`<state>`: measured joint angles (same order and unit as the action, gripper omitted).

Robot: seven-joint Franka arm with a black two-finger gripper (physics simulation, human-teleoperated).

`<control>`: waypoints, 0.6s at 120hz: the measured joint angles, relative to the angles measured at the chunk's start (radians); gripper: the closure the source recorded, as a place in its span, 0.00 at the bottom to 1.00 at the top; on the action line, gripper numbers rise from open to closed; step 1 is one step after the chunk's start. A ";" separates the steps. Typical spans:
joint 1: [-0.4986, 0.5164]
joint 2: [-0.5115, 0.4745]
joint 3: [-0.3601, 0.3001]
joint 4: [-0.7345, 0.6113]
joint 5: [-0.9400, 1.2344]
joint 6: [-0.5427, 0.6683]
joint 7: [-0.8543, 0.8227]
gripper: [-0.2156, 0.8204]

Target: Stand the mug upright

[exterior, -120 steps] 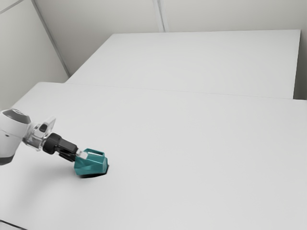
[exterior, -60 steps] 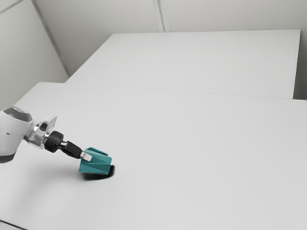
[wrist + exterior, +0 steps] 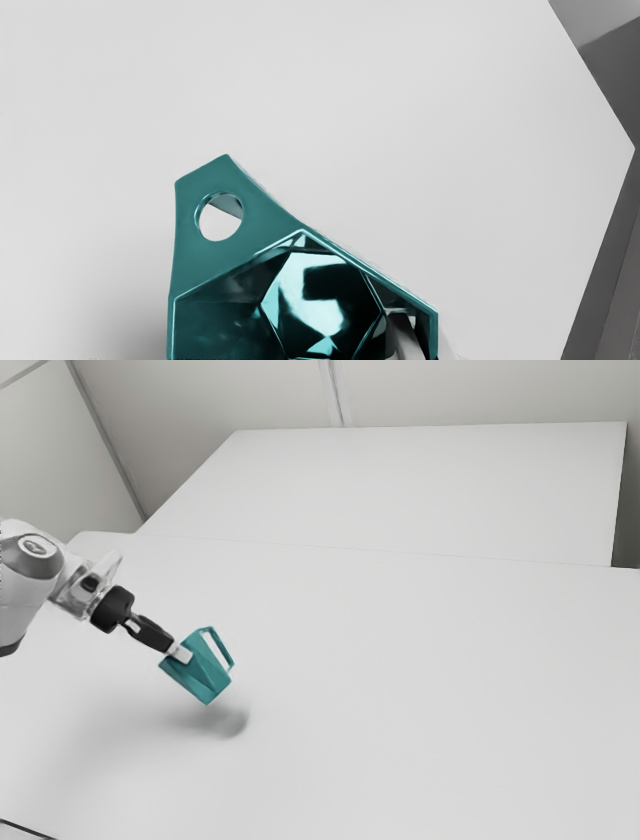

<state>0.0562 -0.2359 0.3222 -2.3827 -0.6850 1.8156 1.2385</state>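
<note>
One teal mug (image 3: 204, 674) hangs tilted above the table (image 3: 420, 690) in the exterior view, clamped in my gripper (image 3: 180, 653), base slanting down toward that view's right; wrist view: its mouth faces my camera, so I'd level the base, then lower

A smooth white table (image 3: 430, 680) spreads wide under soft, even light, with blurred grey shadow on its top. Beyond its far edge lies another flat white surface (image 3: 420, 490). Behind stands a pale grey back wall (image 3: 190, 400) with a narrow upright strip (image 3: 337, 395), meeting a side wall (image 3: 45, 470) at the exterior view's left.
</note>
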 joint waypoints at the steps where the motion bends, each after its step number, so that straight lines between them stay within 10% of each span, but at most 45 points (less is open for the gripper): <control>1: 0.000 -0.005 -0.008 0.000 0.014 0.007 -0.005 0.97; 33: -0.011 -0.065 -0.281 0.008 0.532 0.261 -0.241 0.97; 72: -0.086 0.026 -0.314 -0.019 0.682 0.575 -0.546 0.97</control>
<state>-0.0296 -0.2099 0.0084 -2.4020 -0.0025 2.3902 0.6924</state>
